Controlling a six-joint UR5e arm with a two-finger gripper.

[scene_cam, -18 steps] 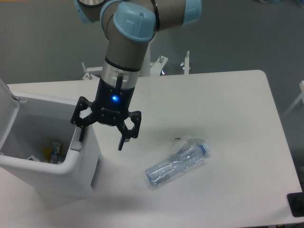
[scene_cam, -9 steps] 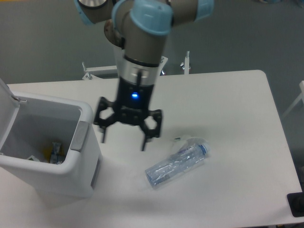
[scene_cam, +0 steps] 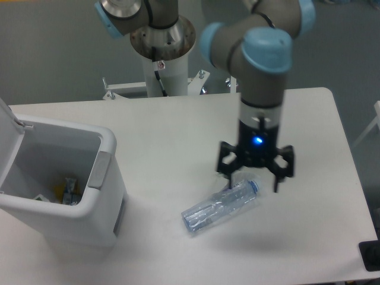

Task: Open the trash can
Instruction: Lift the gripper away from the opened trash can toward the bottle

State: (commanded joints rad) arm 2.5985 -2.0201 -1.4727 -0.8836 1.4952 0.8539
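A white table (scene_cam: 178,124) fills most of the view, with the robot's base post at its far edge. The trash can (scene_cam: 65,205), a large white boxy bin with rounded corners, stands at the near left corner of the table. Its flat white lid (scene_cam: 7,145) is swung up and back on the left side, so the inside is exposed, and a few small items lie at the bottom. A grey latch tab (scene_cam: 99,170) sits on the bin's right rim. Well to the right of the bin, the arm reaches down over the middle right of the table. Its black gripper (scene_cam: 254,183) points downward with its two fingers spread wide apart, holding nothing. It hangs directly over the cap end of a clear plastic bottle (scene_cam: 219,205) lying on its side on the table; neither fingertip touches the bottle. A blue light glows on the gripper body.
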